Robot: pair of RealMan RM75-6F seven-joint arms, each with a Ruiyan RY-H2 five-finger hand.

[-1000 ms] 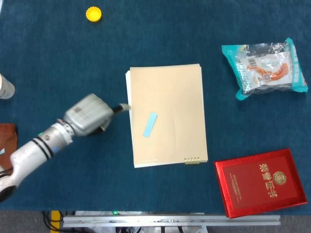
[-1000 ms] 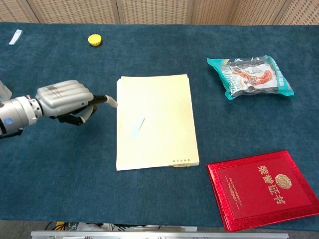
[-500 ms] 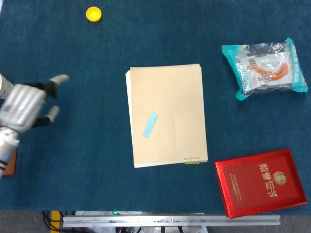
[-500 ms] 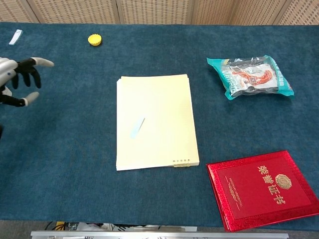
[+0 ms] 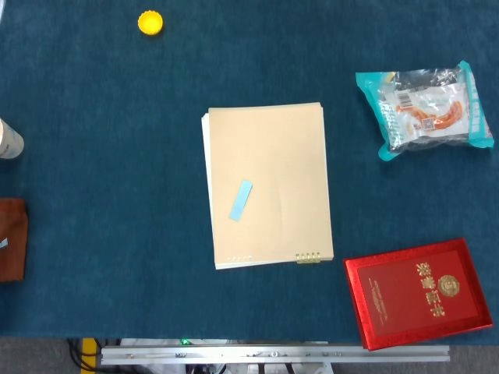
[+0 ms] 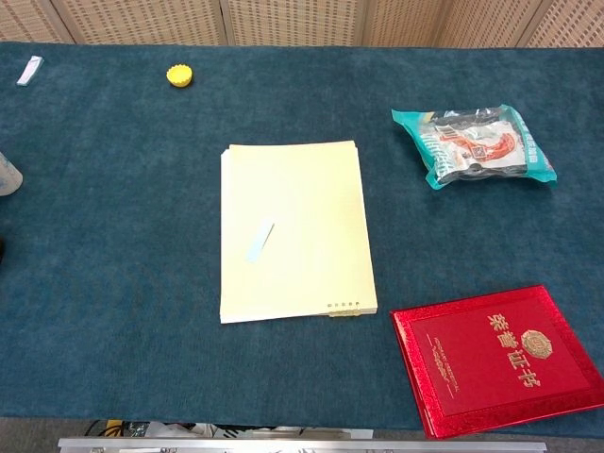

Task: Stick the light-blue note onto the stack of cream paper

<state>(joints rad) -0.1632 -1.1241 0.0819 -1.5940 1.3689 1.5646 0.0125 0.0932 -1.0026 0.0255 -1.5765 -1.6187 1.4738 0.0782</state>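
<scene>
The stack of cream paper (image 5: pixel 267 184) (image 6: pixel 294 231) lies in the middle of the blue table, held by small gold clips at its near right corner. A narrow light-blue note (image 5: pixel 241 200) (image 6: pixel 259 243) lies slanted on the stack's left half, flat on the top sheet. Neither hand shows in the head view or the chest view.
A red booklet with gold lettering (image 5: pixel 419 292) (image 6: pixel 500 358) lies at the near right. A teal snack packet (image 5: pixel 425 108) (image 6: pixel 473 145) sits at the far right. A yellow bottle cap (image 5: pixel 150 22) (image 6: pixel 179 75) rests far left. A brown object (image 5: pixel 11 240) and a white object (image 5: pixel 9 140) sit at the left edge.
My left hand, beside the stack's left edge a second ago, drew back to the left and has left both views. The note stays on the paper.
</scene>
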